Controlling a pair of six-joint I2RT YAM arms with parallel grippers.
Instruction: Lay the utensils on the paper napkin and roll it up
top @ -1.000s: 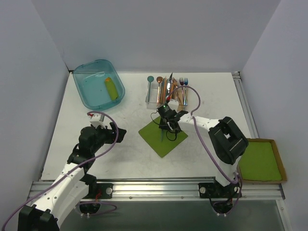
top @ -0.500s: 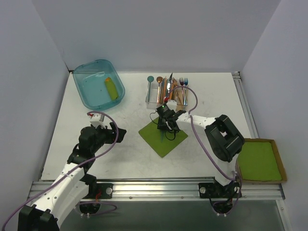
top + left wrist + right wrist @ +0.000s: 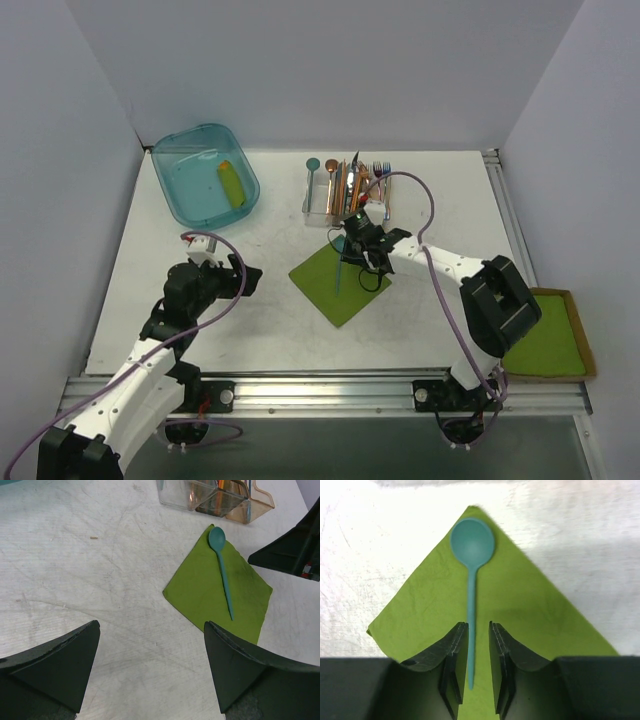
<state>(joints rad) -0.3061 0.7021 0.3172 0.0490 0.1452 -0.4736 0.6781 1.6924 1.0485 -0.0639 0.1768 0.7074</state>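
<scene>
The lime-green paper napkin (image 3: 345,290) lies as a diamond in the middle of the table. A teal spoon (image 3: 338,262) rests flat on it, bowl toward the far corner (image 3: 472,540), handle running down the napkin (image 3: 200,592). My right gripper (image 3: 478,625) hovers above and to the right of the spoon, jaws a narrow gap apart, with nothing between them. It sits over the napkin's far half. My left gripper (image 3: 151,624) stands wide open over bare table, left of the napkin (image 3: 250,280), holding nothing.
A clear caddy (image 3: 345,190) of coloured cutlery stands just beyond the napkin. A teal bin (image 3: 205,185) holding a yellow-green roll is at the far left. A brown cardboard tray with a stack of green sheets (image 3: 548,335) sits off the table's right edge.
My right gripper opened and let go of the spoon, which now lies on the napkin. The gripper then drew back toward the far right. The left arm stayed still.
</scene>
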